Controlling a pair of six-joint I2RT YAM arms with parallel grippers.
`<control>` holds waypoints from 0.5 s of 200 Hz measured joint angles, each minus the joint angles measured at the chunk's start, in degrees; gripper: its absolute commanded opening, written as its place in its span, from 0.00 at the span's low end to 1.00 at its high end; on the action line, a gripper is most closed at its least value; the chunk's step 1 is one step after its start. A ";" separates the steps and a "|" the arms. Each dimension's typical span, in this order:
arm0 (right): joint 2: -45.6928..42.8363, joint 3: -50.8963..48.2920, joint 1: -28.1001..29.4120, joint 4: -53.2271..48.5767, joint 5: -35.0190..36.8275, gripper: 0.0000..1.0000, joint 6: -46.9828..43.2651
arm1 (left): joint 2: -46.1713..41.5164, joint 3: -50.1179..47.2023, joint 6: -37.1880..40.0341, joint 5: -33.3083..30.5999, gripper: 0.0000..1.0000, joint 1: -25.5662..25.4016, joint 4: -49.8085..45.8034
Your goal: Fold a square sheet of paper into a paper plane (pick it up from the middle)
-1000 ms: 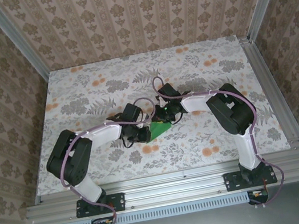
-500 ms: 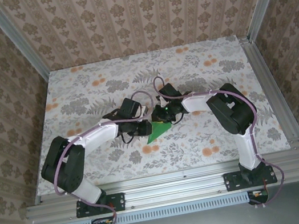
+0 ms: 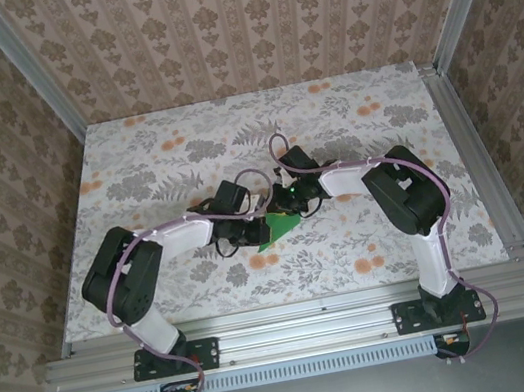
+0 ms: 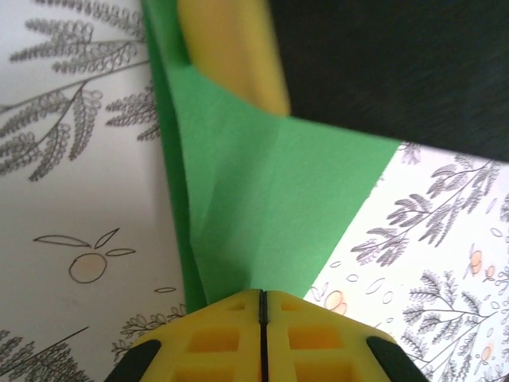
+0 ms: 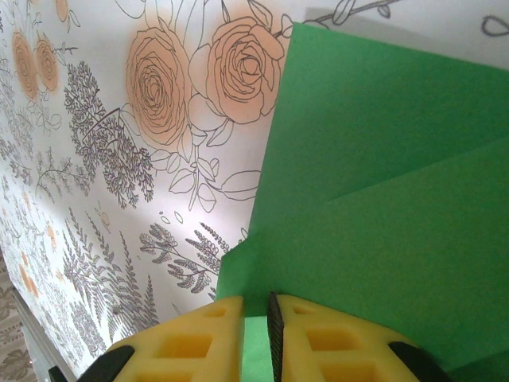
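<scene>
The green sheet of paper (image 3: 282, 225) lies mid-table, folded into a pointed wedge with layered flaps. My left gripper (image 3: 259, 225) meets its left side; in the left wrist view the left gripper (image 4: 262, 293) is shut, its yellow tips over the folded paper (image 4: 278, 199). My right gripper (image 3: 294, 205) is over the far end. In the right wrist view the right gripper (image 5: 256, 298) is slightly open over a flap of the paper (image 5: 382, 199), green showing in the narrow slot. One yellow right fingertip (image 4: 231, 56) presses the sheet's far part.
The floral-patterned tabletop (image 3: 183, 149) spreads around the paper. Aluminium rails (image 3: 295, 327) edge the front and sides, and wallpapered walls (image 3: 242, 27) close in the back and both flanks. Both arms' cables loop above the paper.
The left arm stretched toward the paper, then drew back a little. Its jaws closed a little further over the paper. The right gripper and the paper barely shifted.
</scene>
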 measured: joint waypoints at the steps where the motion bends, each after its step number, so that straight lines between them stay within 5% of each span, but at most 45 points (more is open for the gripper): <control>1: 0.00 0.00 0.00 0.00 0.00 0.21 0.00 | 0.00 -0.04 0.00 0.00 0.08 0.02 0.04; 100: 0.00 0.00 0.00 -0.09 0.00 0.20 -0.24 | 0.17 -2.95 -0.39 2.58 0.07 1.79 4.61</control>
